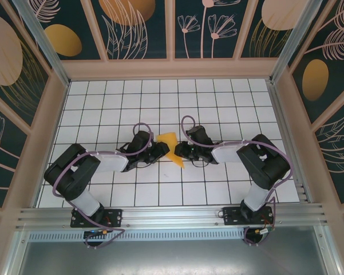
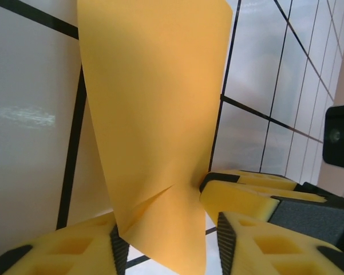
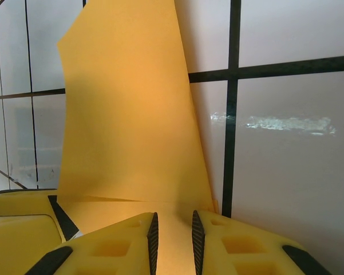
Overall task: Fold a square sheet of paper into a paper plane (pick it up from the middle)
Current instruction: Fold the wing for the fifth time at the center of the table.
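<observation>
The square sheet of paper (image 1: 169, 141), orange-yellow and creased, sits mid-table between both grippers with one part raised. My left gripper (image 1: 160, 150) reaches it from the left. In the left wrist view the raised paper (image 2: 154, 103) runs down between the jaws of the left gripper (image 2: 169, 240), which stand apart. The left pad touches its edge, and a gap shows at the right pad. My right gripper (image 1: 181, 152) meets the sheet from the right. Its jaws (image 3: 173, 229) stand narrowly apart over the flat part of the paper (image 3: 126, 114), below a crease.
The table (image 1: 217, 103) is white tile with a black grid, walled by patterned panels on three sides. An aluminium rail (image 1: 172, 216) runs along the near edge by the arm bases. The right gripper's yellow fingers (image 2: 246, 195) sit close beside the left jaws.
</observation>
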